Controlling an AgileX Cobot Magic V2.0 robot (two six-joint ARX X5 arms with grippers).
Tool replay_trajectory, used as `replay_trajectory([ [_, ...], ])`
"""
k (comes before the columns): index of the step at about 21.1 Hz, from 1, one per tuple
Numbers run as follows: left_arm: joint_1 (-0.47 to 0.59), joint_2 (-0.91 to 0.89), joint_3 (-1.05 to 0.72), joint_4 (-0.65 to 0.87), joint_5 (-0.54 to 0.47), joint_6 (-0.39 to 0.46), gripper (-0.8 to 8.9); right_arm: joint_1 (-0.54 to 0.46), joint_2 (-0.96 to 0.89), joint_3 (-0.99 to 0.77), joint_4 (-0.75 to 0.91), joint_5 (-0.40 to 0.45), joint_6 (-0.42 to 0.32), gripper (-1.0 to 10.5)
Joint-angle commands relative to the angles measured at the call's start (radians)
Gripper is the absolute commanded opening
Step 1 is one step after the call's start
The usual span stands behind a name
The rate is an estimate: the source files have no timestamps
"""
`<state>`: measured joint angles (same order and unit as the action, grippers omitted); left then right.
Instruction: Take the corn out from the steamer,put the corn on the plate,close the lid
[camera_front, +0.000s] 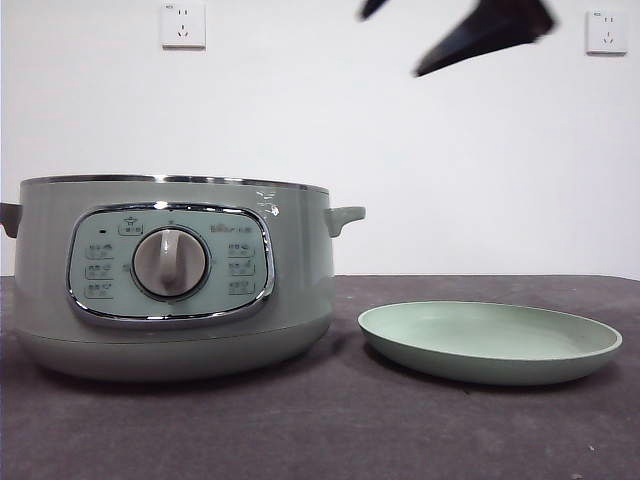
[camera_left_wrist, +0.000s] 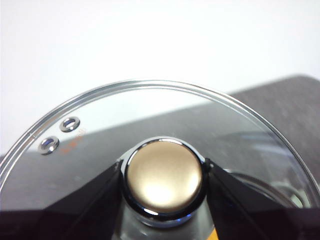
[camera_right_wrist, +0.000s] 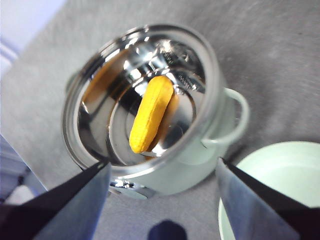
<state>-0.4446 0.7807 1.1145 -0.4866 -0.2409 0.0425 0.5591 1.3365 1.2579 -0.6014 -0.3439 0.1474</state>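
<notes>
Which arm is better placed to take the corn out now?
Right. The right gripper hangs open to the right of the open steamer, with the corn inside. The left gripper is shut on the lid knob.

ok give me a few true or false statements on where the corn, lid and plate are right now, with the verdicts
1. The corn lies inside the steamer. True.
2. The lid sits on the steamer. False: the pot is open, and the left claw is shut on the lid's knob, holding it away from the pot.
3. The plate already holds the corn. False: nothing lies on the plate.
4. The right claw is open to the right of the steamer. True.
5. In the front view, the plate stands on the table beside the steamer, not touching it. True.
</notes>
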Motion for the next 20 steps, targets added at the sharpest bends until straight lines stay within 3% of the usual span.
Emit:
replay_trajectory([
  [1,0.001,-0.086,0.013,0.028,-0.054,0.014,-0.08,0.084,0.135,0.134,-0.063,0.066,-0.056,3.6],
  [10,0.001,-0.199,0.013,-0.085,-0.074,0.014,-0.08,0.278,0.669,0.654,-0.245,0.276,-0.105,4.1],
  [15,0.0,-0.199,0.013,-0.099,-0.074,0.014,-0.08,0.302,0.827,0.694,-0.235,0.349,-0.105,4.1],
  [18,0.0,-0.197,0.013,-0.113,-0.074,0.014,-0.08,0.301,0.874,0.694,-0.224,0.351,-0.113,4.0],
  [20,0.0,-0.197,0.013,-0.119,-0.074,0.014,-0.08,0.301,0.891,0.694,-0.199,0.35,-0.113,3.0],
])
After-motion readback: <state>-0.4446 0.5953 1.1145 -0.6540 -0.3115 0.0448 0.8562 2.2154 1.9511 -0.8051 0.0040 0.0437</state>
